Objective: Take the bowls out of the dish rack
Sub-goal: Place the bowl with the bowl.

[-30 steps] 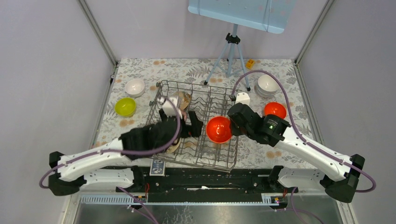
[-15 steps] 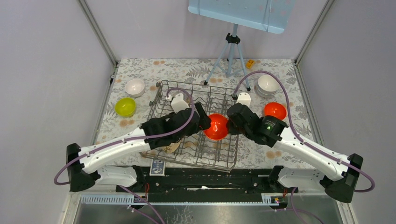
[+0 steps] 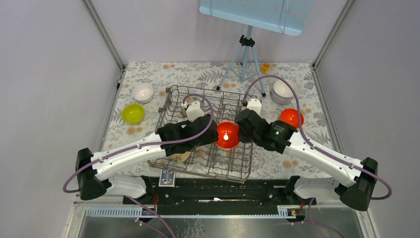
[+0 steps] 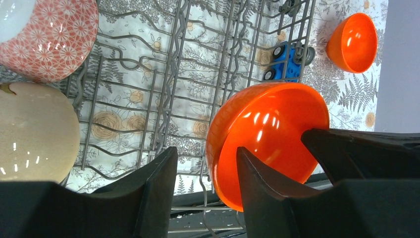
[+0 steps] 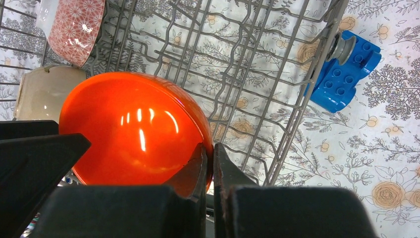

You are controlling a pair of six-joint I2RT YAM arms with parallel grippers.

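Left arm had swung across from the rack's left side, and the left gripper (image 4: 204,158) had gone from wide to roughly half-parted, its jaws straddling one rim of the orange bowl (image 5: 133,129) without visibly pinching it. The right gripper (image 5: 209,151) was clenched on the opposite rim (looked like a handover to me). So the bowl hung tilted between both claws, above the dish rack (image 3: 225,163), in its right half.

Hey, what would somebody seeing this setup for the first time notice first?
The glossy orange bowl held over the dish rack mid-table: the right gripper pinches its rim and the left gripper straddles the opposite edge with open jaws. Next, a second orange bowl on the table right of the rack, and a lime-yellow bowl to its left.
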